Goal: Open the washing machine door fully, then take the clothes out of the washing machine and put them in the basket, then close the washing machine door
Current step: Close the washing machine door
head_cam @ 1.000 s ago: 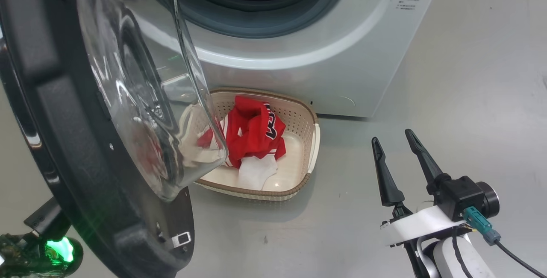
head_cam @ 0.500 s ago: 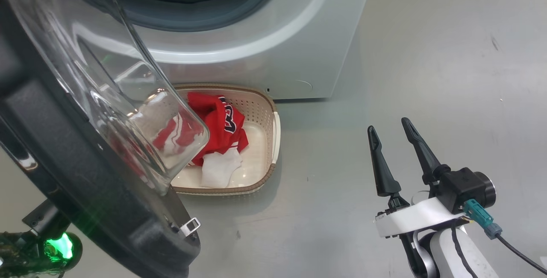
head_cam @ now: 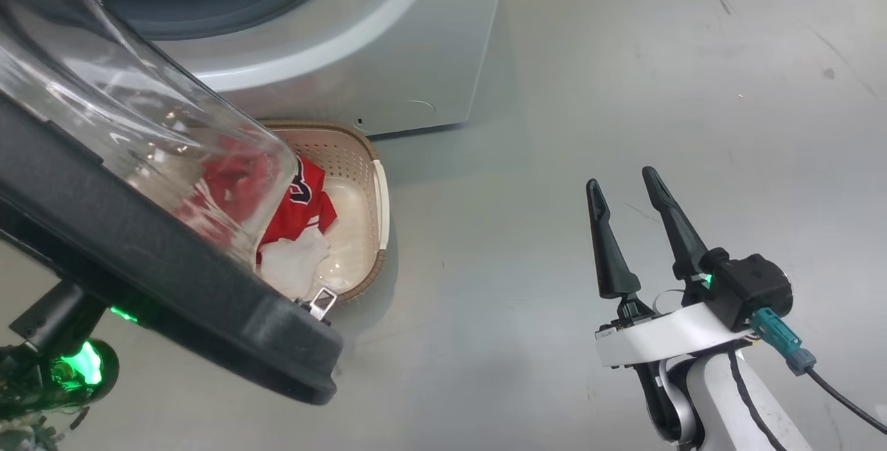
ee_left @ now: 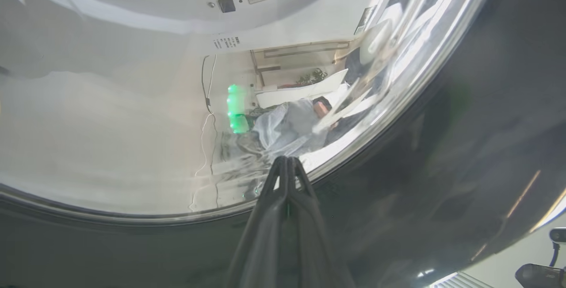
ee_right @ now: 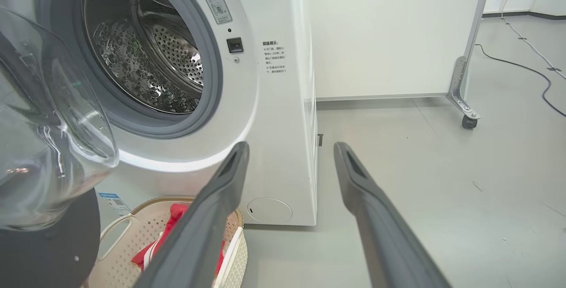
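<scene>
Shifted rightward since a second ago, the head camera now sets the big white front-loading washing machine (head_cam: 332, 56) at its upper left, and the round door with glossy black rim and bulging glass bowl (head_cam: 173, 312) overlaps more of the cream perforated basket (head_cam: 380, 195). That basket sits right before the washing machine, holding the red jersey (head_cam: 305, 205) and white cloth (head_cam: 294, 260).

Fingers pressed together, the left gripper (ee_left: 287, 164) points at the door's outer face. The right gripper (head_cam: 620, 177) hangs spread and empty, beyond the machine's right side over open floor.

The door is likely heavy, stiff and slick, so push on the rim near the latch (head_cam: 322, 298), not the glass. The bowl must pass over the basket into the grey gasket (ee_right: 211, 84).
</scene>
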You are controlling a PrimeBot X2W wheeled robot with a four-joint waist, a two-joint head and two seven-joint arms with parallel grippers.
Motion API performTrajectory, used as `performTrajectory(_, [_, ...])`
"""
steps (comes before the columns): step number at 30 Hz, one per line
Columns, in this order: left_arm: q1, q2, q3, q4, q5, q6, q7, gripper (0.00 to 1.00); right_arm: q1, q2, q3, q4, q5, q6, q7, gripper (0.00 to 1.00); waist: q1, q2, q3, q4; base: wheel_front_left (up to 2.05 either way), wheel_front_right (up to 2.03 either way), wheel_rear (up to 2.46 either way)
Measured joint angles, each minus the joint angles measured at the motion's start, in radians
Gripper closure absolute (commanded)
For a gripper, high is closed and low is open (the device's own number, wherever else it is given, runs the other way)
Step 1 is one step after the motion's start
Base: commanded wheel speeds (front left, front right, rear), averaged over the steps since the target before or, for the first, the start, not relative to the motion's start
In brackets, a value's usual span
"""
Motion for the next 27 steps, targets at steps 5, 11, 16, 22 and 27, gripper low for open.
performTrajectory(5, [-0.035, 0.0, 0.016, 0.005, 0.001, 0.0, -0.018, 1.0, -0.014, 0.001, 0.016, -0.007, 0.018, -0.008, 0.0, 0.0, 0.0, 0.0, 0.026, -0.049, 0.0, 0.0, 0.0])
performTrajectory(11, [-0.088, 0.005, 0.022, 0.036, 0.02, 0.003, -0.046, 1.0, -0.02, 0.002, 0.03, -0.01, 0.04, -0.01, 0.0, 0.0, 0.0, 0.0, 0.054, -0.104, 0.0, 0.0, 0.0])
performTrajectory(16, [-0.143, 0.009, 0.021, 0.063, 0.029, 0.011, -0.069, 1.0, -0.036, 0.003, 0.039, -0.014, 0.053, -0.018, 0.0, 0.0, 0.0, 0.0, 0.076, -0.142, 0.0, 0.0, 0.0])
performTrajectory(22, [-0.222, 0.006, 0.008, 0.099, 0.047, 0.023, -0.101, 1.0, -0.041, 0.004, 0.048, -0.014, 0.063, -0.027, 0.0, 0.0, 0.0, 0.0, 0.094, -0.183, 0.0, 0.0, 0.0])
performTrajectory(27, [-0.29, -0.007, -0.014, 0.125, 0.075, 0.037, -0.124, 1.0, -0.053, 0.004, 0.051, -0.022, 0.07, -0.028, 0.0, 0.0, 0.0, 0.0, 0.105, -0.2, 0.0, 0.0, 0.0])
